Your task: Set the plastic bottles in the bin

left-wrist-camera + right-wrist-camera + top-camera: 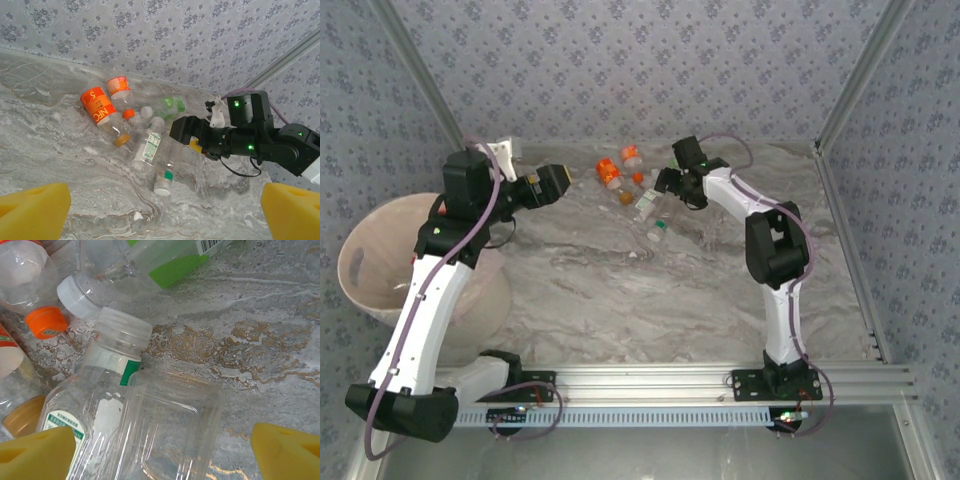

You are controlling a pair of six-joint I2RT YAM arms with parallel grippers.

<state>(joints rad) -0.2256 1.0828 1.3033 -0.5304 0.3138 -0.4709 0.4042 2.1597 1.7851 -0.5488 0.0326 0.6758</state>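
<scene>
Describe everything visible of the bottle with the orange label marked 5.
The orange-labelled bottle is small and clear plastic, wrapped in a bright orange label with a white 5 and the letters NFC. It lies on its side on the marble-patterned table, at the left of the pile of bottles, its amber cap toward the camera. Another bottle with an orange-and-white label lies close beside it; contact is unclear.

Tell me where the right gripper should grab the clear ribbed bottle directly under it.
Take the clear bottle across its squarish body, straight down from above: it lies on its side between the open pads of the right gripper. The white-capped bottle lies against one flank, so that finger probably must wedge in.
</scene>
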